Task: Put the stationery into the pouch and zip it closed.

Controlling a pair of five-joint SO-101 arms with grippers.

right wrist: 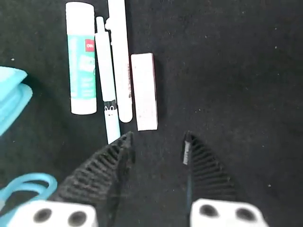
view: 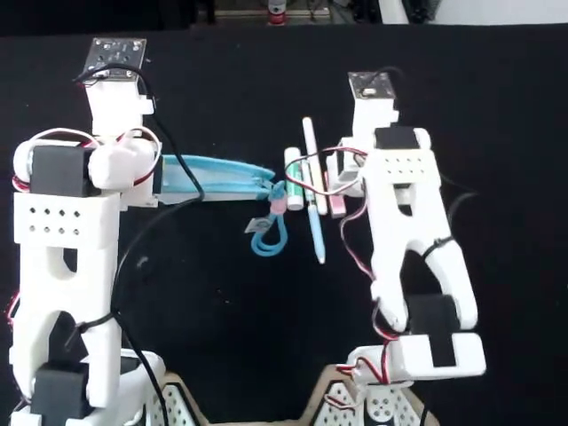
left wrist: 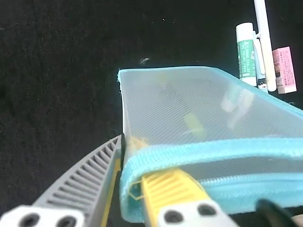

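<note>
Black cloth table (view: 222,337) | ribbed left gripper (left wrist: 127,143) pinching translucent mesh pouch (left wrist: 199,109)

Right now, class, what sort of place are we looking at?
Probably a robotics workbench: the left arm and right arm stand at a black table, with a pouch, glue stick and eraser.

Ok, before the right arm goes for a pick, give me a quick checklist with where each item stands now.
1. The left end effector clamped on the pouch edge: ok.
2. The right end effector open, holding nothing: ok.
3. The glue stick, two pens and eraser lying side by side on the table, unobstructed: ok.
4. Stationery inside the pouch: not ok, all outside.
5. Pouch mouth unzipped enough: cannot tell.
</note>
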